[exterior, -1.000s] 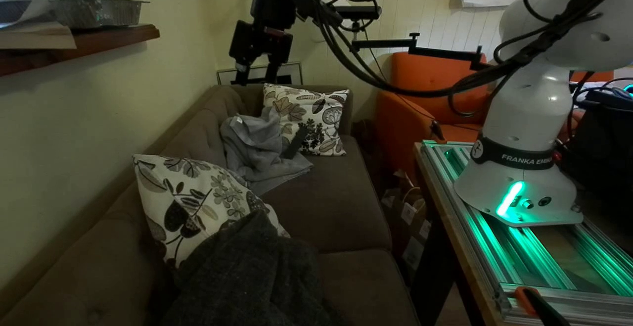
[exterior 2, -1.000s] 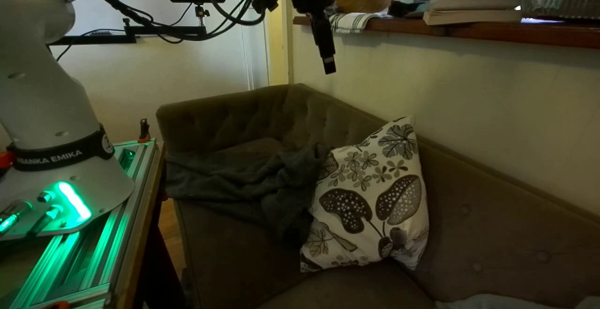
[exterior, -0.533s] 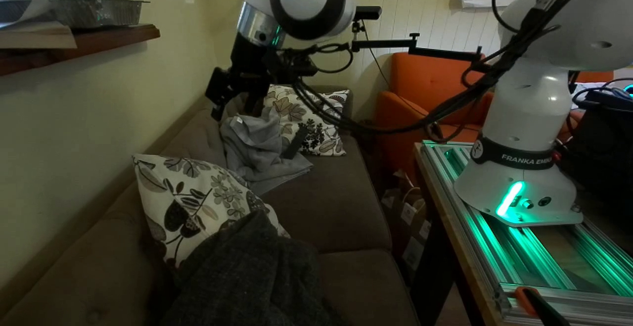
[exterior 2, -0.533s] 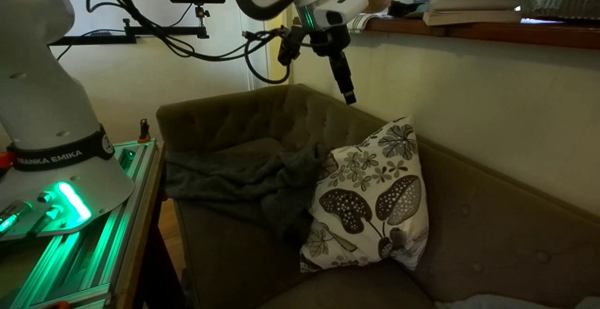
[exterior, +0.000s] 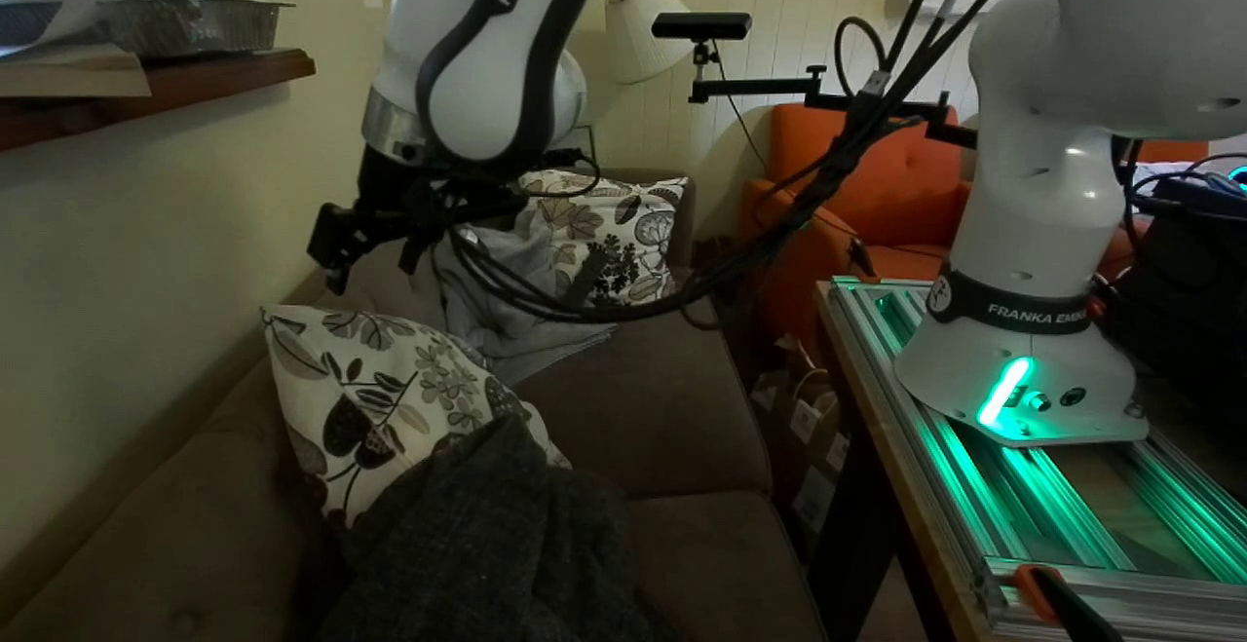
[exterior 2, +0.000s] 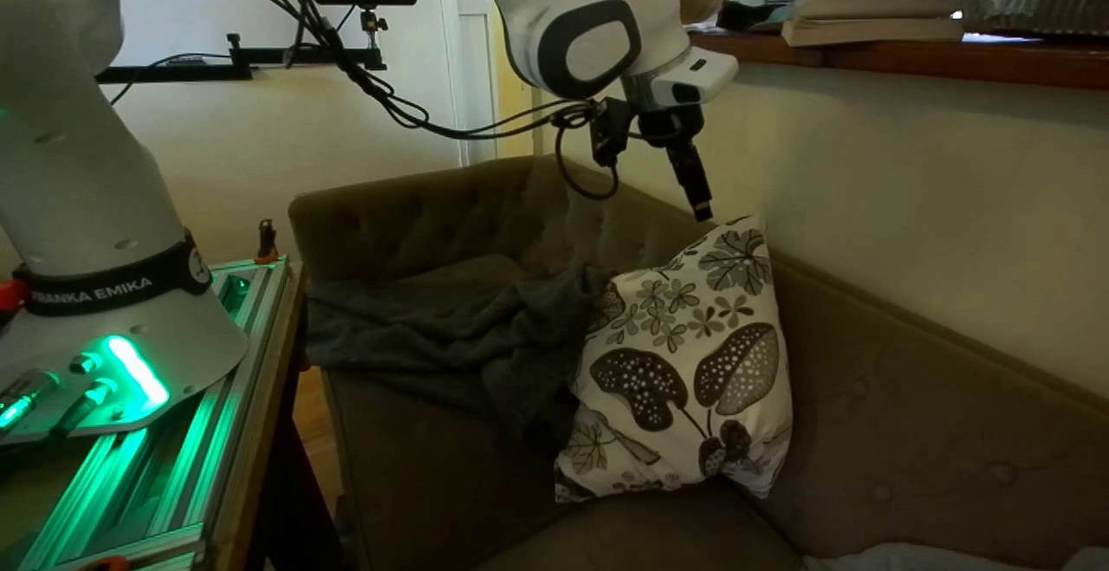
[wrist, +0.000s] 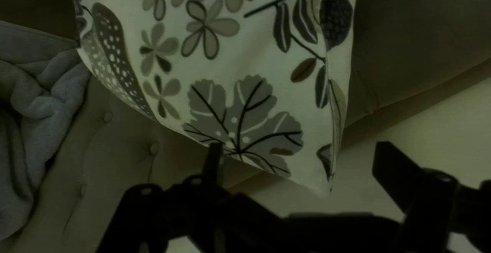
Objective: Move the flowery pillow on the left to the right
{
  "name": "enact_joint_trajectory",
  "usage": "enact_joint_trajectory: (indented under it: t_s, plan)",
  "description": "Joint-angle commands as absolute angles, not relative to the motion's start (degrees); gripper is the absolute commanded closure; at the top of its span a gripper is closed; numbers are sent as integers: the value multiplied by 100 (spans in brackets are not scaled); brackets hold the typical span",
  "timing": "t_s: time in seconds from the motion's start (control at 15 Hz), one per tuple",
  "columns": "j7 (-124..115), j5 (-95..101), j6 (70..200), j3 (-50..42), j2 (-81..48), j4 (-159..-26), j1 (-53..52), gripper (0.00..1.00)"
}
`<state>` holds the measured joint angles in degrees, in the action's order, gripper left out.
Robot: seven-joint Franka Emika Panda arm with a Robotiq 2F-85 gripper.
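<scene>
Exterior views both show the sofa (exterior 2: 416, 458) stretched out below the gripper (exterior: 373, 273). Next in size, low on the gripper's left, the dark blanket (exterior: 487, 535) is bunched up; the grey blanket (exterior: 546, 342) lies off to the gripper's right. Then comes the pillow (exterior: 399, 398) to be moved, tilted just beneath the gripper, its side against the dark blanket; whether any of that is trapped under it I cannot tell from here. A second pillow (exterior: 633, 233) sits farther to the right, past the grey blanket. As for the gripper, its fingers (wrist: 212, 162) are spread wide and hold nothing, and a thin gap shows under their tips. Smallest, in the wrist view, the pillow's top corner (wrist: 320, 180) appears between those fingers. I'd take that corner: the pillow should be light and soft, with nothing to break, though apt to sag and swing once lifted. Too shallow a bite may catch only the edge and slide off, so sinking lower before pinching seems wise. The dark blanket could drag along.
</scene>
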<state>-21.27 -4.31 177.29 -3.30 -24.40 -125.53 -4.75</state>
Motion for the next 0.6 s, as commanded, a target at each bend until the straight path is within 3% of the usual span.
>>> enact_joint_trajectory:
  t_s: [0.0,0.53]
  plan:
    - [-2012,-617,17688,-440,-2633,-12296,-677,0]
    - [-2326,-533,17655,-973,-3297,-11758,-1261,0]
